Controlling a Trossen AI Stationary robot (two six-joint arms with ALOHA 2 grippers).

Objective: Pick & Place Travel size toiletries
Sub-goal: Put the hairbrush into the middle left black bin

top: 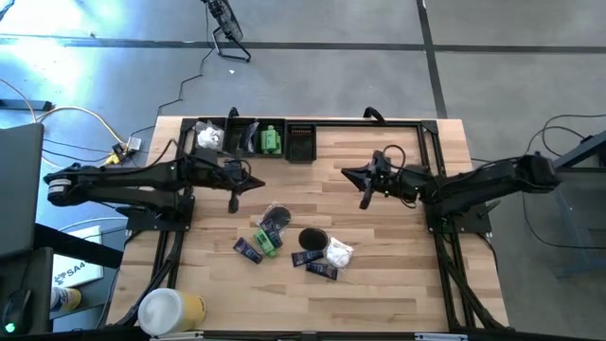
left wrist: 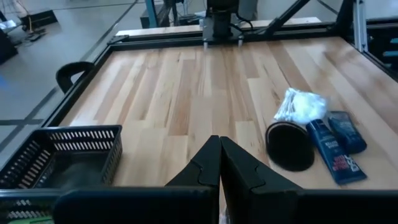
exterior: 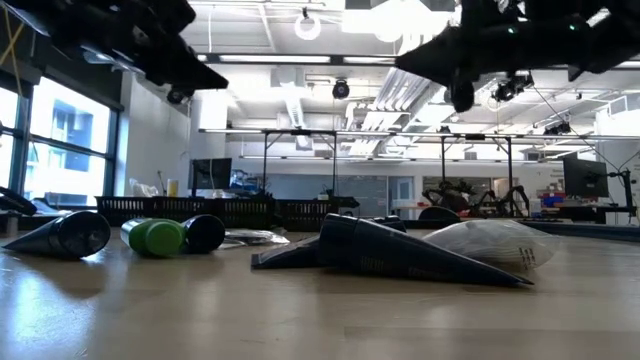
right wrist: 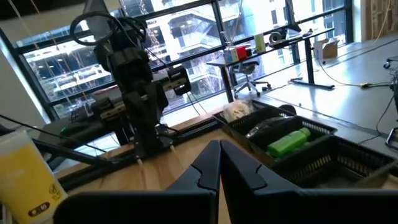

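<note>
We see both arms hovering mid-frame, left gripper (top: 234, 203) and right gripper (top: 365, 200) pinched closed, empty; toiletries (top: 294, 242), perhaps sachets, lie lower centre.

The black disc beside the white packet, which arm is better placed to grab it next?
Probably right. The right claw, shut, hangs nearer the disc; the left claw, also shut, has a green bottle closer.

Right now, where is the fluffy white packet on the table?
In the high view, the white packet lies near the middle front of the table, right beside the round black disc and just above a dark sachet.
</note>
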